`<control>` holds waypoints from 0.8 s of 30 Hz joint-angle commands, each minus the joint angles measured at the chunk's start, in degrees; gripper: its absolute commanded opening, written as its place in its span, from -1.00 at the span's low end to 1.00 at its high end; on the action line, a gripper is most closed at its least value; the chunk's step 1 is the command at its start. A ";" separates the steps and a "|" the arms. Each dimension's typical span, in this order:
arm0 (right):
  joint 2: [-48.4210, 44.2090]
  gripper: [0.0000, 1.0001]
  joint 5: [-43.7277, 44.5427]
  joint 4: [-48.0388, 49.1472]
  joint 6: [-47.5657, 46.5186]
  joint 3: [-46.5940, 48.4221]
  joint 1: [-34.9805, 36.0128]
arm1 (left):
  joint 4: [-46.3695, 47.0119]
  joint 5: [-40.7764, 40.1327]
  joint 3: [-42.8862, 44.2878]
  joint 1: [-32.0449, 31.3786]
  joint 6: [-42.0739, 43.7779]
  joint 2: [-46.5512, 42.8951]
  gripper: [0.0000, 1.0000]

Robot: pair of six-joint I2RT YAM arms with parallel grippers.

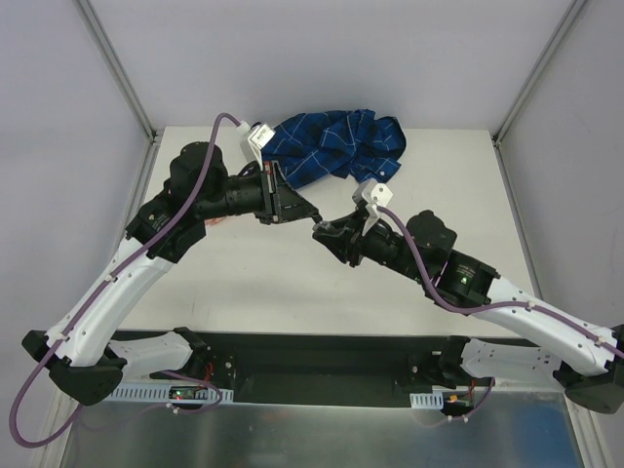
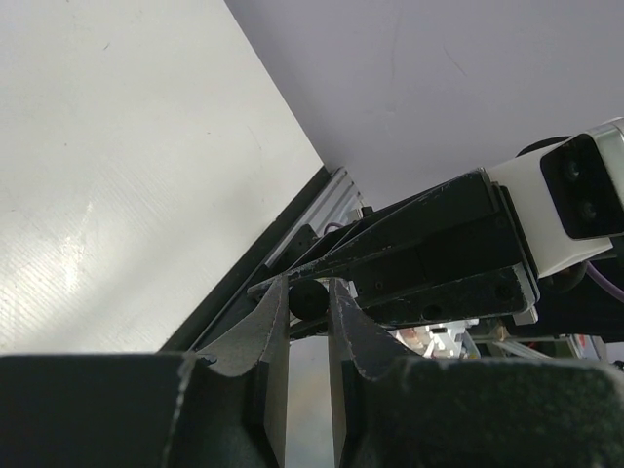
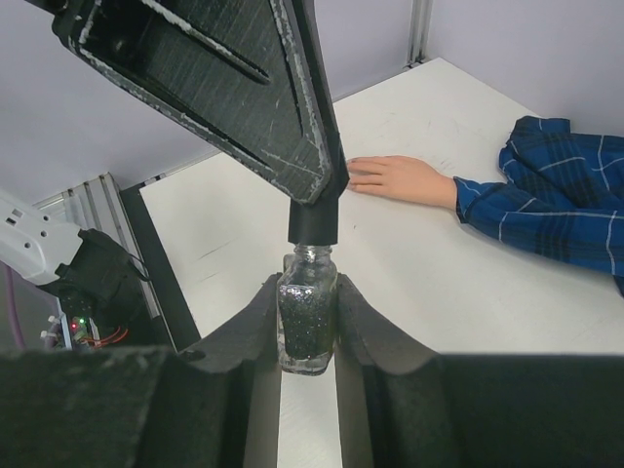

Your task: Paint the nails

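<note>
My right gripper (image 3: 307, 292) is shut on a small glass bottle (image 3: 308, 327) of dark glitter polish and holds it upright above the table. From above, my left gripper (image 2: 308, 288) is shut on the bottle's black cap (image 3: 314, 222), which sits on the bottle's neck. In the top view the two grippers meet at mid-table, left (image 1: 310, 216) and right (image 1: 327, 234). The peach dummy hand (image 3: 400, 180) lies flat on the table beyond the bottle, its blue checked sleeve (image 3: 556, 195) trailing right. Its nails are too small to make out.
The blue checked shirt (image 1: 336, 146) is bunched at the table's far edge. White walls with metal posts close in the back and sides. The right arm's body (image 2: 439, 263) fills the left wrist view just behind the cap.
</note>
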 commanded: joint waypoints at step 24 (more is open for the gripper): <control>-0.86 -1.00 0.28 1.88 0.02 -0.75 -0.08 | 1.51 -4.00 -1.60 1.46 -9.06 -1.52 -1.00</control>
